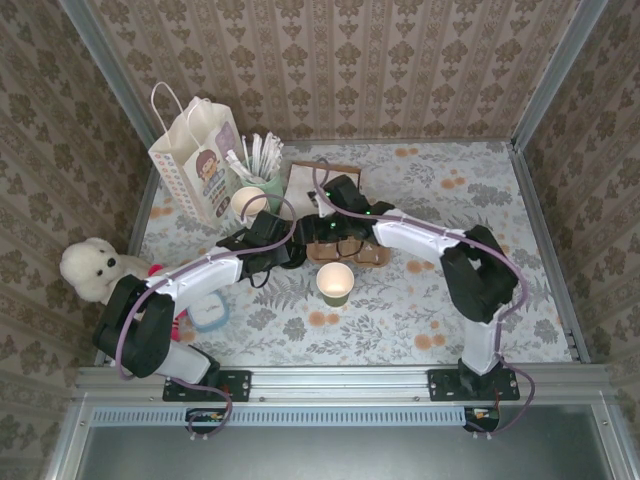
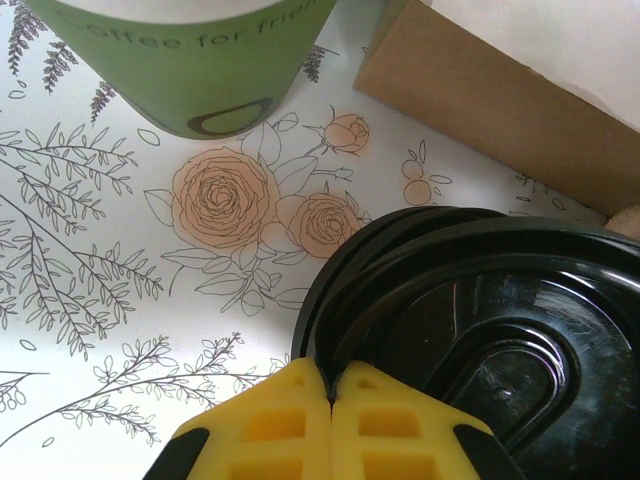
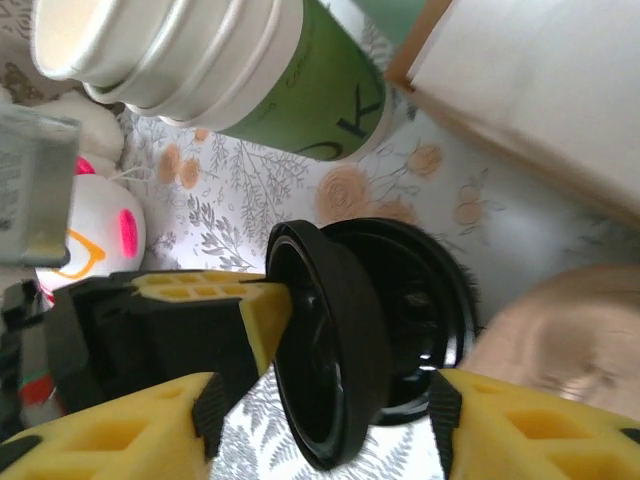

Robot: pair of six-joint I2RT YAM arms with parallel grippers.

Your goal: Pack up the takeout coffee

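On the floral worktop (image 1: 480, 200), the left hand (image 2: 330, 400) pinches a black lid (image 2: 480, 300) by its rim, apparently to peel it from its stack. The right hand (image 3: 330, 400) straddles it, jaws apart. The cup (image 1: 335, 283) waits lidless before the carrier (image 1: 372, 256).

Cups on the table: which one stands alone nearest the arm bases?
The lidless green cup on the brown carrier's near side; the cup stack and stirrer cup sit back by the paper bag.
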